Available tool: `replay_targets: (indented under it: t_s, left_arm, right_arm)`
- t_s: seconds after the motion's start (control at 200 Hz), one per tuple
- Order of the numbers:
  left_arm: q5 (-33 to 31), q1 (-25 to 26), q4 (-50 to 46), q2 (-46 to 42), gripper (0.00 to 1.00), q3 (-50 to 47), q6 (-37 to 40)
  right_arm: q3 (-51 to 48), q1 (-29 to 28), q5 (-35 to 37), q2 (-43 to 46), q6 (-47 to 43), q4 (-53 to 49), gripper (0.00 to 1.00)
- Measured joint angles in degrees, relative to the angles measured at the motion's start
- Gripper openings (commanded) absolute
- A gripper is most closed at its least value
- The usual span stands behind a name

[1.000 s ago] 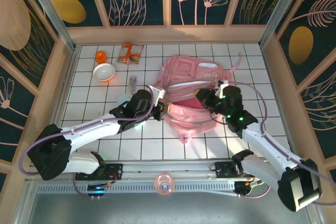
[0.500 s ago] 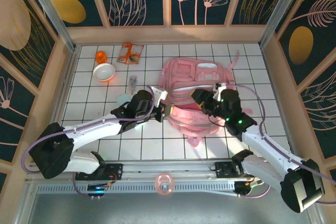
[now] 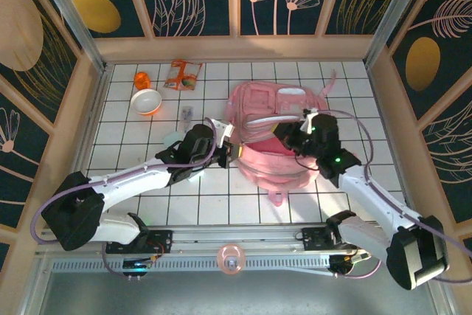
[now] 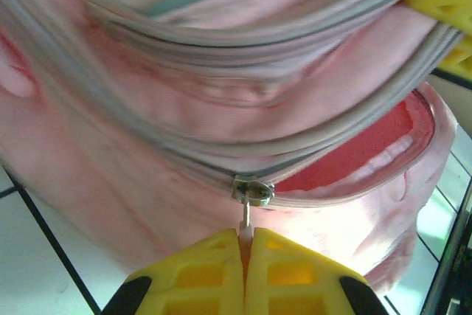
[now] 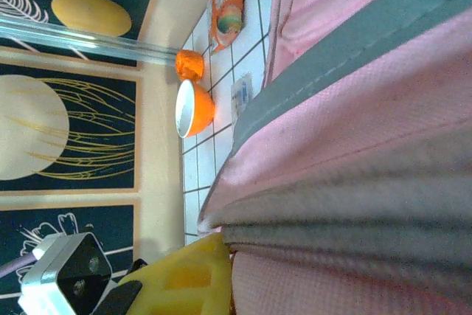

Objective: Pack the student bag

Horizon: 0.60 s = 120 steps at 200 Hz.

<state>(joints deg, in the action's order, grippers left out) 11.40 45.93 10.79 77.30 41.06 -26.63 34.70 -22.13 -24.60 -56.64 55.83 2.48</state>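
The student bag is a big pink backpack lying mid-table, its main zip partly open on a red lining. My left gripper sits at the bag's left side, shut on the zip pull just below the metal slider; its yellow fingers meet around the tab. My right gripper is at the opening's far rim, shut on a fold of the bag's fabric. One yellow finger presses against that fold, the other is hidden behind it.
At the back left of the tiled table lie an orange cup, an orange bowl, a snack packet and a small clear sachet. A pale round lid sits by my left arm. Wooden walls surround the table.
My right gripper opened briefly, shifted slightly and shut again on the bag's rim. The bag's near end slid a little to the right. The left gripper kept its hold on the zip pull.
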Motion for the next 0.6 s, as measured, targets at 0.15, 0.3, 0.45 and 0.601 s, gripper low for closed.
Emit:
replay_targets:
  t_s: [0.15,0.3,0.45,0.601]
  left_arm:
    - [1.3,0.2,1.7,-0.4,0.0,0.9,0.0]
    - [1.7,-0.5,0.5,-0.4,0.0,1.0,0.0]
    - [1.7,-1.0,0.0,-0.2,0.0,1.0,0.0]
    - [-0.3,-1.0,-1.1,0.2,0.0,1.0,0.3]
  right_arm:
    - [1.6,6.1,-6.6,1.6,-2.6,-4.9,0.33]
    - [0.0,0.7,0.2,1.6,0.0,-1.5,0.49]
    - [-3.1,-9.4,9.1,0.0,4.3,4.7,0.23]
    - [-3.1,-10.4,11.5,-2.4,5.6,6.3,0.0]
